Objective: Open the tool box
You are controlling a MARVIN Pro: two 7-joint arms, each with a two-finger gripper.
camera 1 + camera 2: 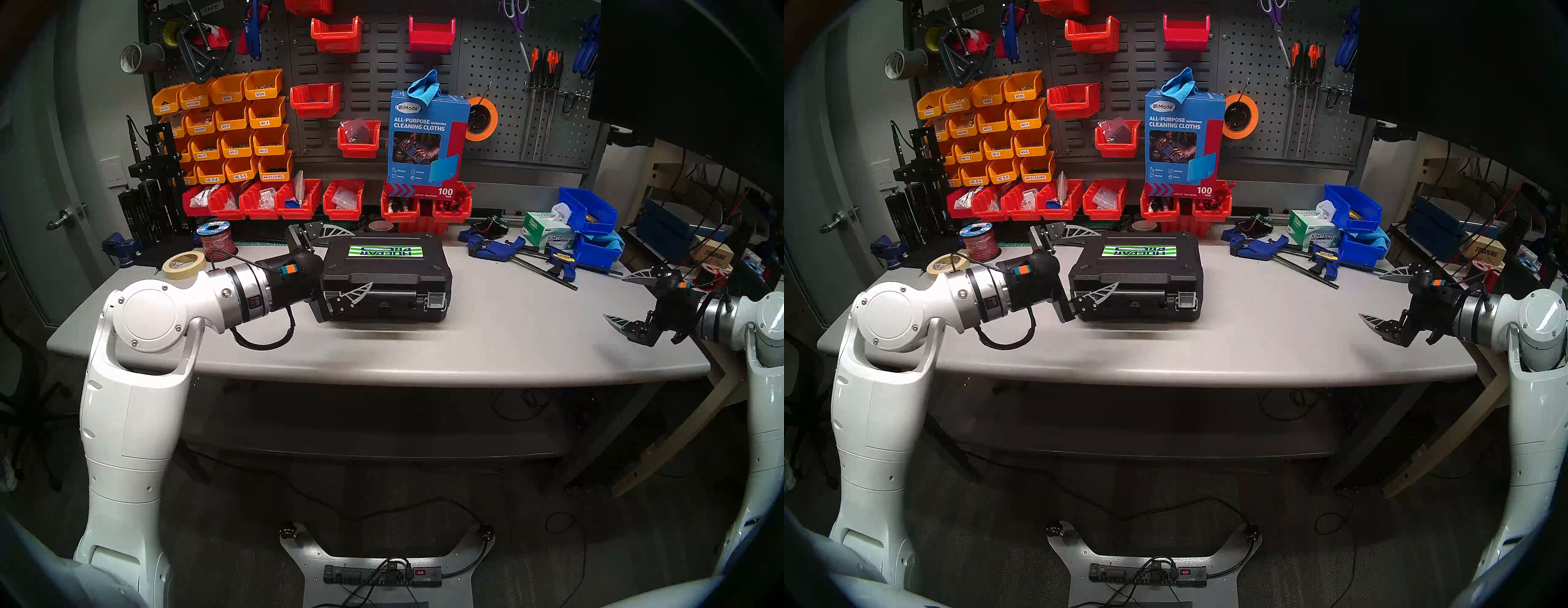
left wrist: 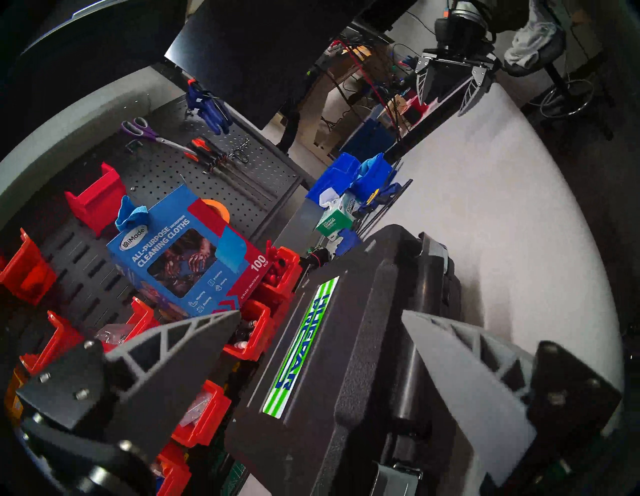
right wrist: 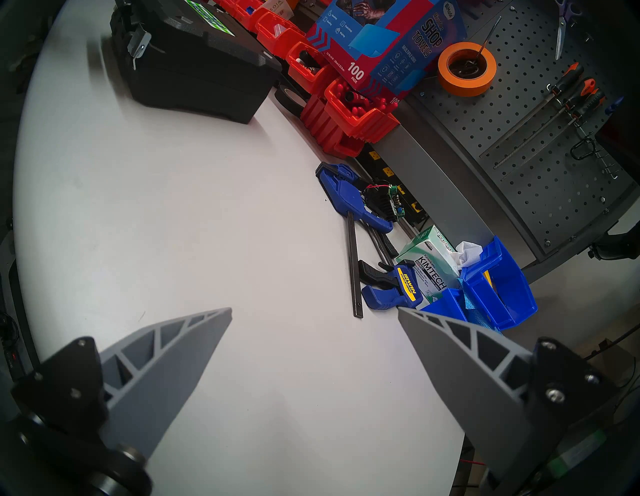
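The black tool box [image 1: 386, 271] lies flat on the grey table [image 1: 382, 348], lid side up, with its green-and-white label [image 1: 385, 251] on top. It also shows in the other head view [image 1: 1136, 271], the left wrist view [image 2: 363, 346] and the right wrist view [image 3: 194, 62]. A silver latch [image 1: 437, 300] shows on the front face at the right; the left latch is hidden behind a finger. My left gripper [image 1: 360, 258] [image 1: 1108, 258] [image 2: 321, 311] is open and straddles the box's left end, one finger behind it and one across the front face. My right gripper [image 1: 615, 297] [image 1: 1369, 295] [image 3: 314, 309] is open and empty near the table's right edge.
Red bins [image 1: 297, 199] and a blue cleaning-cloth carton [image 1: 426, 140] stand just behind the box. Blue bar clamps [image 1: 496, 248], a Kimtech tissue box [image 1: 547, 233] and blue bins [image 1: 587, 212] lie at the back right. A masking tape roll [image 1: 184, 264] and a wire spool [image 1: 216, 240] sit at the back left.
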